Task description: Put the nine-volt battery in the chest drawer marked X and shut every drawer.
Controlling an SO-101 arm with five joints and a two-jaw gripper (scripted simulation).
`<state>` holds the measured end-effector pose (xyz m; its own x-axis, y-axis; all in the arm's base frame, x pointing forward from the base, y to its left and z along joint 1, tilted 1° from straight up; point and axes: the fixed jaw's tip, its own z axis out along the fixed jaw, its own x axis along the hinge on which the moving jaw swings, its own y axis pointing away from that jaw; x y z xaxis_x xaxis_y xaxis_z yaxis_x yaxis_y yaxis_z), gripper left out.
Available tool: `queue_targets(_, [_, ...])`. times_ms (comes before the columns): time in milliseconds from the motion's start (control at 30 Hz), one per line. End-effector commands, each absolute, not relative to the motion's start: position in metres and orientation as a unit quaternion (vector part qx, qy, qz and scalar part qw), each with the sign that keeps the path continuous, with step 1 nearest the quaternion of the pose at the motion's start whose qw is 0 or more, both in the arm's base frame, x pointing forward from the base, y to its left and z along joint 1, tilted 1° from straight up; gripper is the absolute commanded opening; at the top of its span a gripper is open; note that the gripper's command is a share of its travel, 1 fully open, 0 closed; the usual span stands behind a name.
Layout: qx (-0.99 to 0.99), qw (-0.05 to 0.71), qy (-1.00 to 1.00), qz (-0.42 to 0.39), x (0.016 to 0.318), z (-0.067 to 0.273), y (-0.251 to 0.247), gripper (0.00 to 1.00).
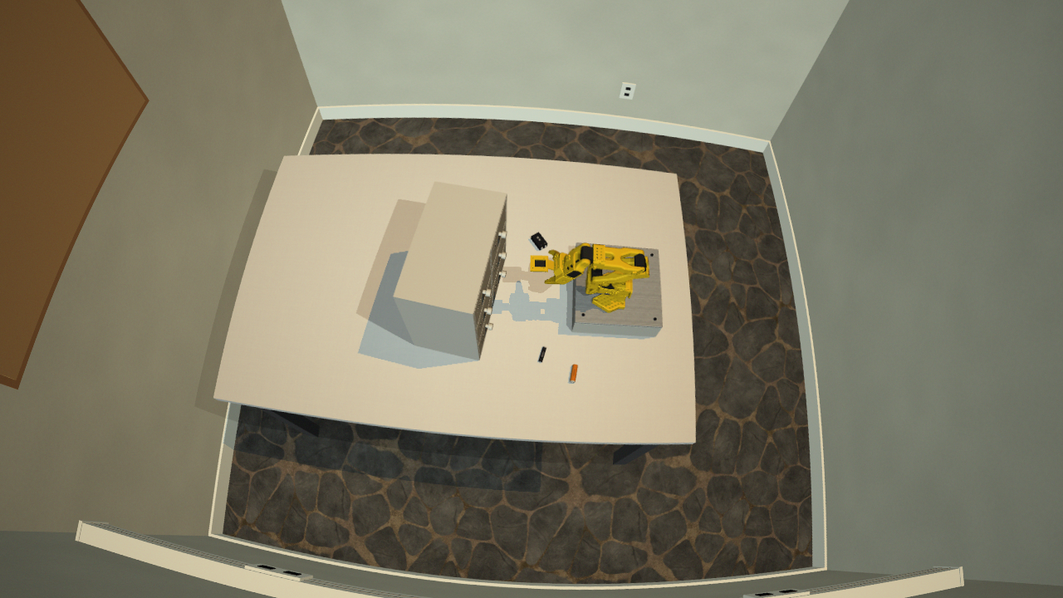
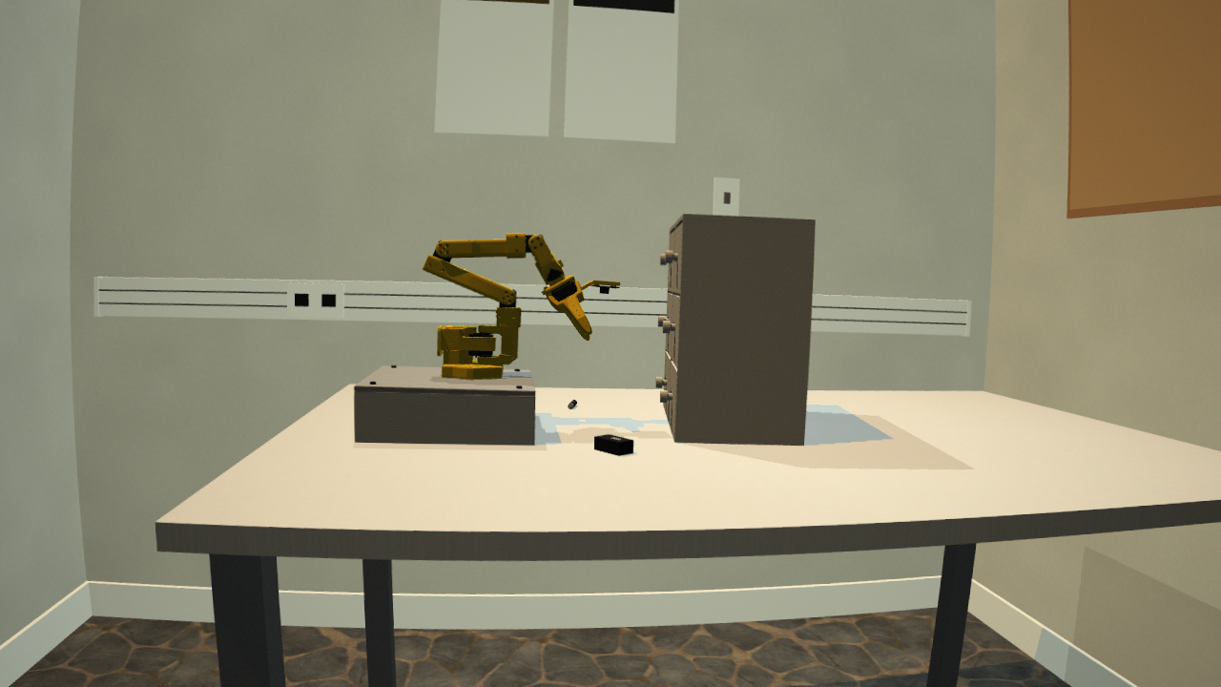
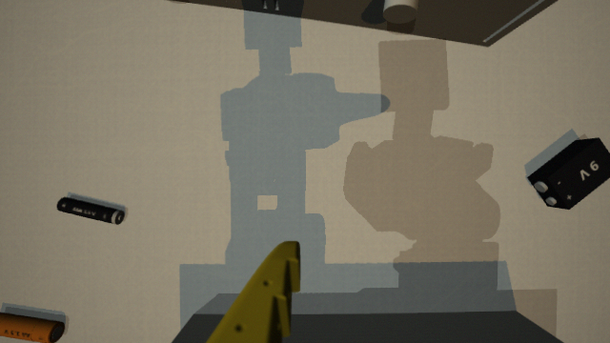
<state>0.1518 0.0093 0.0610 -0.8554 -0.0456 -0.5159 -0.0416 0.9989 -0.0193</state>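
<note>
The nine-volt battery (image 1: 538,241) (image 2: 613,444) (image 3: 572,173) is a black block lying on the table (image 1: 311,260) (image 2: 426,495), between the chest and the arm's base, at the right edge of the wrist view. The grey-brown chest (image 1: 453,245) (image 2: 742,333) (image 3: 453,24) stands upright with its knobbed drawers facing the arm. No drawer visibly sticks out. I cannot read an X label in these views. My gripper (image 1: 550,267) (image 2: 586,335) is partly open and empty, tilted downward high above the table in front of the chest. Only one finger shows in the wrist view.
A thin black battery (image 1: 541,355) (image 2: 572,404) (image 3: 91,211) lies on the table on the other side of my gripper from the nine-volt battery. An orange battery (image 1: 573,373) (image 3: 29,328) lies beyond it. The arm stands on a grey block (image 1: 616,320) (image 2: 444,416) (image 3: 353,329).
</note>
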Motion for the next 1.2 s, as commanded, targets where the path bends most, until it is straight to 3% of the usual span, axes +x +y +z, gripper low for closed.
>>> queue_targets(0, [-0.023,0.263,0.965,-0.005,0.149,0.058,0.008,0.5])
queue_targets(1167, [-0.011,0.374,0.927,-0.008,0.214,0.039,0.006,0.5])
